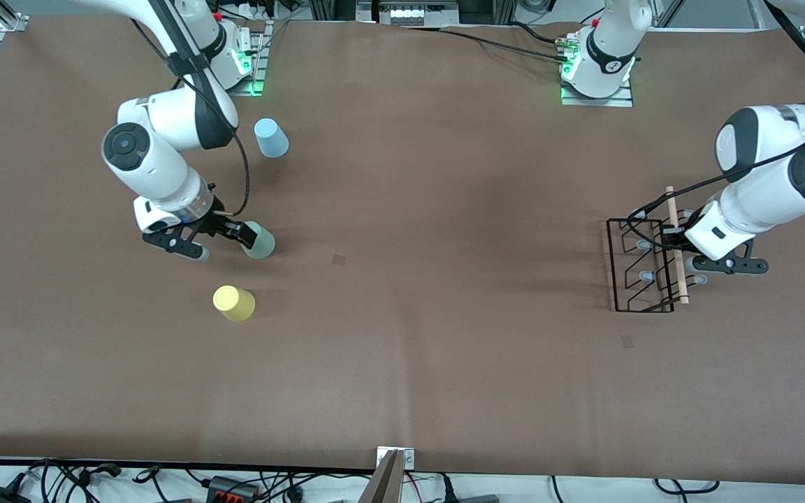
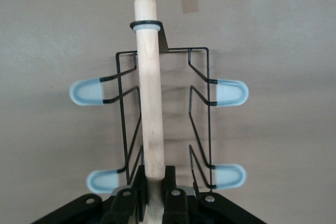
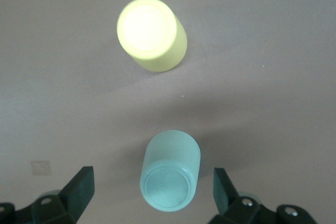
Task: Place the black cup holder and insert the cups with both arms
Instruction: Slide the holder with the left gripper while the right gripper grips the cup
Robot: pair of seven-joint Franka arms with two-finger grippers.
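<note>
The black cup holder (image 1: 613, 265) stands at the left arm's end of the table, its wooden rod (image 1: 672, 209) on top. My left gripper (image 1: 675, 241) is shut on the rod; the left wrist view shows its fingers (image 2: 137, 182) clamped on the rod (image 2: 149, 103) between pale blue pegs (image 2: 86, 92). My right gripper (image 1: 224, 241) is open just over the mint-green cup (image 1: 260, 242). In the right wrist view the cup (image 3: 170, 171) stands mouth down between the spread fingers (image 3: 81, 182), touching neither. The yellow cup (image 1: 234, 303) stands nearer to the front camera and shows in the right wrist view (image 3: 152, 34).
A light-blue cup (image 1: 271, 137) stands mouth down near the right arm's base. Small tape squares lie on the brown table, one in the middle (image 1: 339, 259) and one close to the holder (image 1: 627, 341). The arm bases stand along the table's edge farthest from the front camera.
</note>
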